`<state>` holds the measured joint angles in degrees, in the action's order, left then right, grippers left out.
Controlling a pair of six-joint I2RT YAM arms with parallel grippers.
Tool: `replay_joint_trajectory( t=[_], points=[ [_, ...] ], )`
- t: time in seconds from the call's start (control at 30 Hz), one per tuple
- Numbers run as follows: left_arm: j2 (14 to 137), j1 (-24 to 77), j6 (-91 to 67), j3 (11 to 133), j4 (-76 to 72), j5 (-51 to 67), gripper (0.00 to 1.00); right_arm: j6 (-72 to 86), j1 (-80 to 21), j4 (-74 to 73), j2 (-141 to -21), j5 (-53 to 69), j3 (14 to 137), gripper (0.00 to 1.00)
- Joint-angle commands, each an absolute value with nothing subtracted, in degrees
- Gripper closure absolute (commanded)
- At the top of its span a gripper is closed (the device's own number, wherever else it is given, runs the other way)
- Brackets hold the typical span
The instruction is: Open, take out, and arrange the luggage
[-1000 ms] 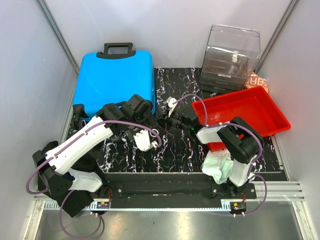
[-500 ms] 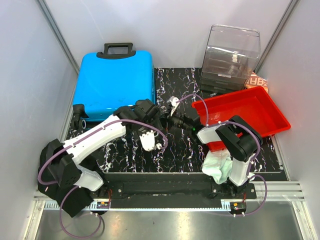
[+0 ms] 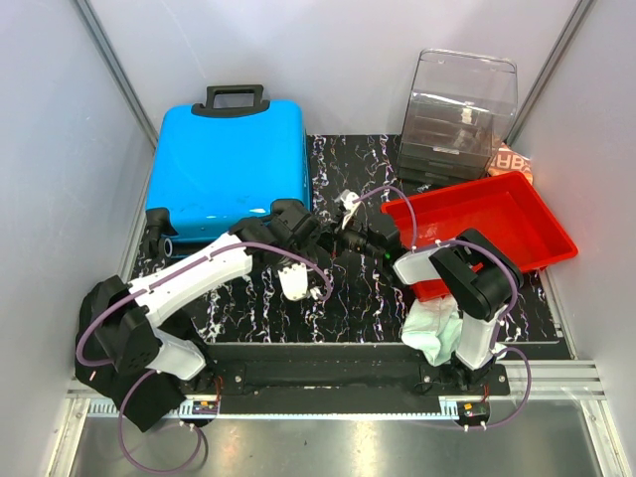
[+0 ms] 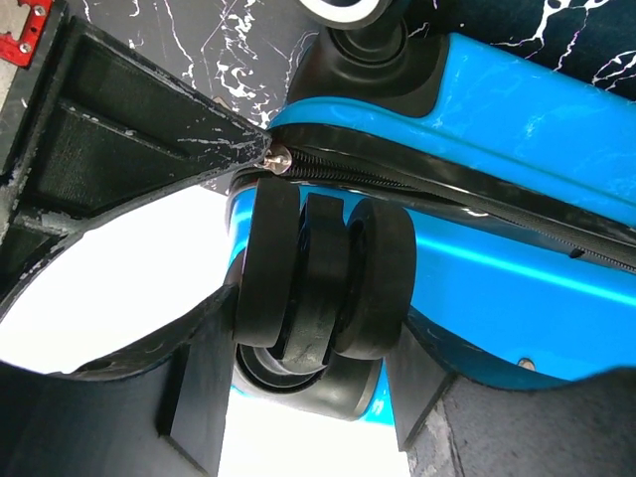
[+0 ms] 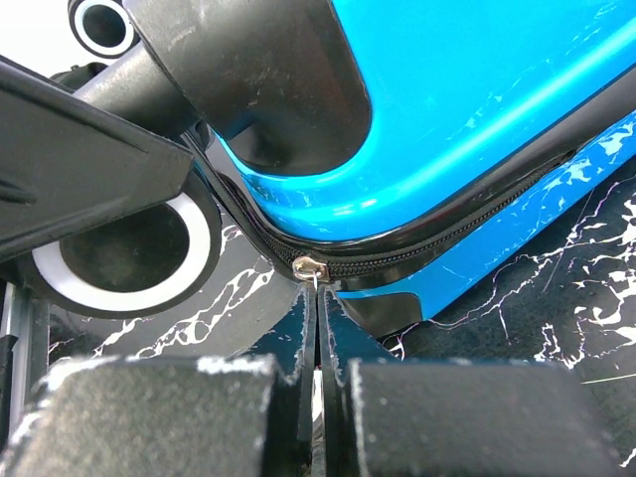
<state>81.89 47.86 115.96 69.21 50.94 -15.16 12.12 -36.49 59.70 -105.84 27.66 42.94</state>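
Note:
The bright blue luggage (image 3: 229, 159) lies flat at the back left, handle away from me. My left gripper (image 3: 291, 217) is at its near right corner. In the left wrist view its fingers (image 4: 194, 397) press both sides of a black wheel (image 4: 323, 288), so the left gripper (image 4: 310, 333) is shut on it. My right gripper (image 3: 333, 237) reaches in from the right to the same corner. In the right wrist view the right gripper (image 5: 316, 298) is shut on the thin silver zipper pull hanging from the slider (image 5: 310, 266). The zip along the luggage (image 5: 477, 89) looks closed.
A red tray (image 3: 477, 224) sits to the right, partly under the right arm. A clear plastic drawer box (image 3: 459, 109) stands behind it. Another luggage wheel (image 3: 157, 227) sticks out at the near left corner. Grey walls close in on both sides.
The left arm has moved down a little at the luggage's near right corner. Its jaws have narrowed onto the wheel. The right gripper has stayed shut at the zipper.

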Motion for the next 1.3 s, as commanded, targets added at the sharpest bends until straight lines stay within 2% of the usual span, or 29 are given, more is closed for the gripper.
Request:
replay_joint_trajectory(
  t=[0.0,0.2,0.37,0.5,0.67,0.97,1.23,1.27],
  points=[
    [80.51,47.37,139.57,69.16,53.52,-16.53,1.00,9.58,-33.75,59.24,-103.36,21.62,42.37,1.00],
    [78.49,47.37,137.64,76.81,64.77,-11.43,1.00,8.09,-31.91,57.31,-101.60,18.72,41.83,1.00],
    [76.73,47.37,137.29,76.82,65.04,-12.04,1.00,6.24,-30.59,55.20,-100.90,16.96,44.03,1.00],
    [75.85,47.55,137.37,76.03,65.04,-11.25,1.00,4.92,-29.80,53.97,-104.66,16.70,48.86,1.00],
    [74.88,47.72,136.76,75.41,64.95,-10.90,1.00,8.70,-26.11,55.54,-107.92,15.91,55.01,1.00],
    [74.44,47.99,135.53,75.59,63.98,-10.72,1.00,15.55,-26.19,59.94,-119.08,17.05,68.01,1.00],
    [73.04,48.08,131.50,72.87,61.36,-10.90,1.00,15.03,-26.10,61.08,-118.75,15.56,67.60,1.00],
    [72.69,48.08,130.53,71.64,56.91,-11.59,1.00,14.42,-26.10,61.61,-117.26,15.38,65.67,0.96]
  ],
)
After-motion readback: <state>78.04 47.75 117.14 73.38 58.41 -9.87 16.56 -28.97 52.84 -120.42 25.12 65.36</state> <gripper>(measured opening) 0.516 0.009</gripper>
